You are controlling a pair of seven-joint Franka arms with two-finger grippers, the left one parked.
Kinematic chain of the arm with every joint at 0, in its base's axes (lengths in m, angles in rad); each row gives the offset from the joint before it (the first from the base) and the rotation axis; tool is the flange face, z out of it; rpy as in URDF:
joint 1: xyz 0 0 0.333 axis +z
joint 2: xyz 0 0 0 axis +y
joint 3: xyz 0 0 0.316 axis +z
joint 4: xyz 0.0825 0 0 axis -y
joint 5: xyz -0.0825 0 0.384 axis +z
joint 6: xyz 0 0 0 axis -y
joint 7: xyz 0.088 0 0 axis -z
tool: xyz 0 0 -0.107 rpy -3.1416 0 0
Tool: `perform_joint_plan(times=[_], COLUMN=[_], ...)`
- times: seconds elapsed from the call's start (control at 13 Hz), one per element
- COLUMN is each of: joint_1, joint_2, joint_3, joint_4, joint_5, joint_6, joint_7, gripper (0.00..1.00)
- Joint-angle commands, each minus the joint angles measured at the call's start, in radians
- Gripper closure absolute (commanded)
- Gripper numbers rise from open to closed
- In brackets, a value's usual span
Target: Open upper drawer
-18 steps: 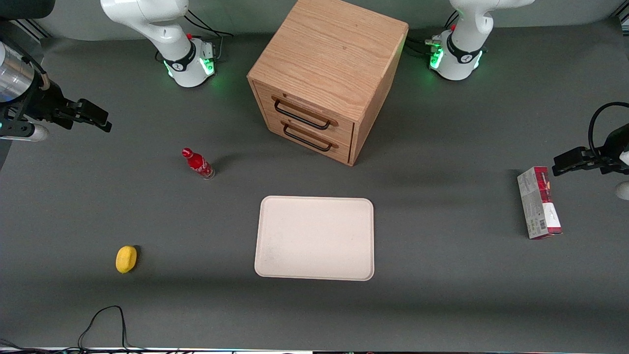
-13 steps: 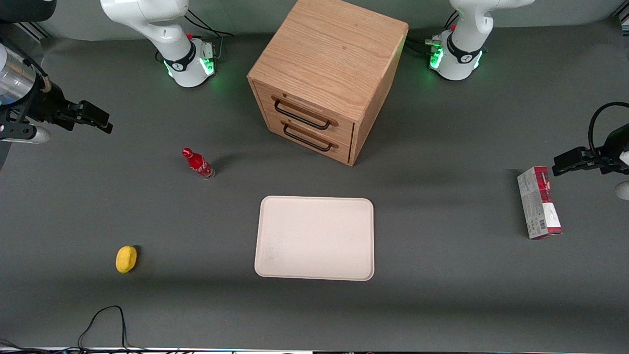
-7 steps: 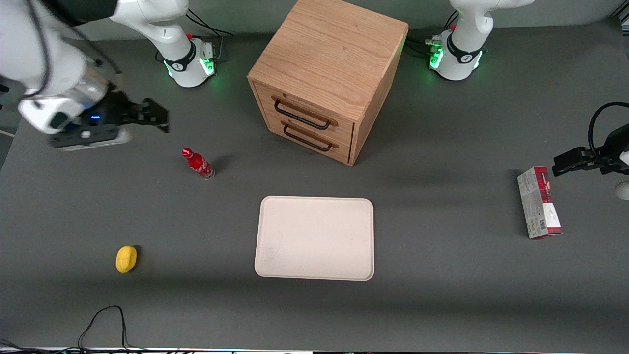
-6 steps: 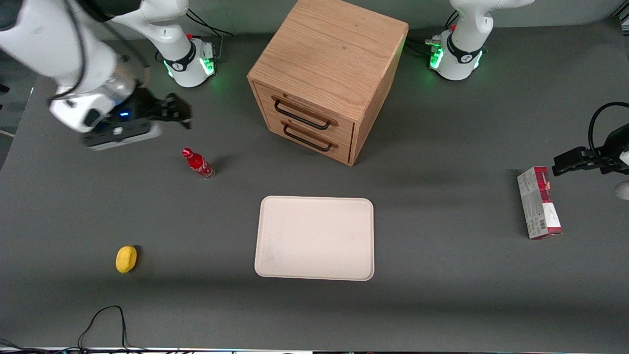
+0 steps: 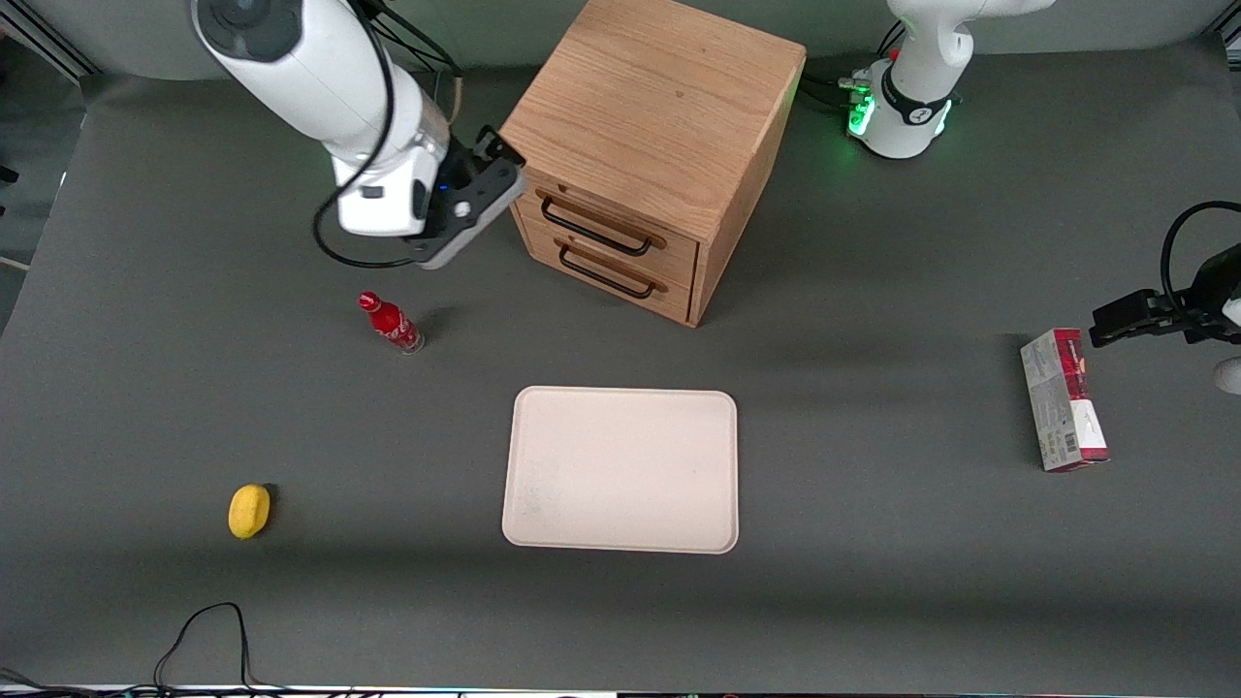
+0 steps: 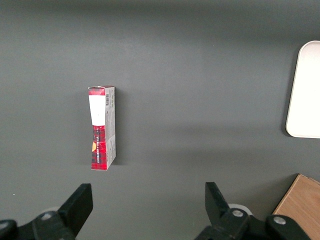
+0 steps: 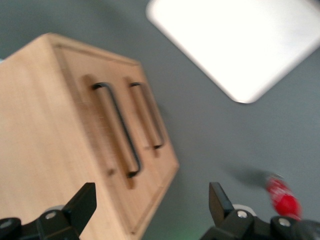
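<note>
The wooden cabinet (image 5: 659, 107) stands at the back of the table with both drawers shut. The upper drawer (image 5: 620, 215) is light oak with a long black wire handle (image 5: 593, 229), above the matching bottom drawer (image 5: 606, 276). My right gripper (image 5: 496, 163) hangs close beside the upper drawer's end, at the cabinet's front corner toward the working arm's end, and touches nothing. In the right wrist view the gripper (image 7: 151, 199) is open and empty, with the upper handle (image 7: 117, 129) ahead of it, just above the gap between the fingers (image 7: 86, 200).
A red bottle (image 5: 391, 323) stands nearer the front camera than the gripper; it also shows in the right wrist view (image 7: 282, 197). A white tray (image 5: 620, 469) lies in front of the cabinet. A yellow fruit (image 5: 249, 511) and a red-and-grey box (image 5: 1063, 399) lie toward the table's two ends.
The right arm has swept in from the working arm's end of the table to the cabinet's front corner beside the upper drawer. The drawers and other objects have not moved.
</note>
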Motion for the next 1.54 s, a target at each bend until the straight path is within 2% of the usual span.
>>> perform_joint_plan(times=[0.0,0.15,0.69,0.85,1.0,1.46], joint_1=[0.006,0.031,0.042,0.053,0.053,0.059], joint_2=[0.096,0.116,0.109,0.107,0.107,0.118], joint_3=[0.01,0.011,0.027,0.031,0.033,0.048], joint_4=[0.043,0.015,-0.244,-0.269,-0.289,-0.335], joint_5=[0.103,0.095,0.083,0.077,0.031,0.015], joint_6=[-0.013,0.021,0.311,0.334,0.345,0.451], joint_7=[-0.147,-0.193,-0.344,-0.344,-0.344,-0.344], gripper=[0.0,0.0,0.0,0.0,0.0,0.0])
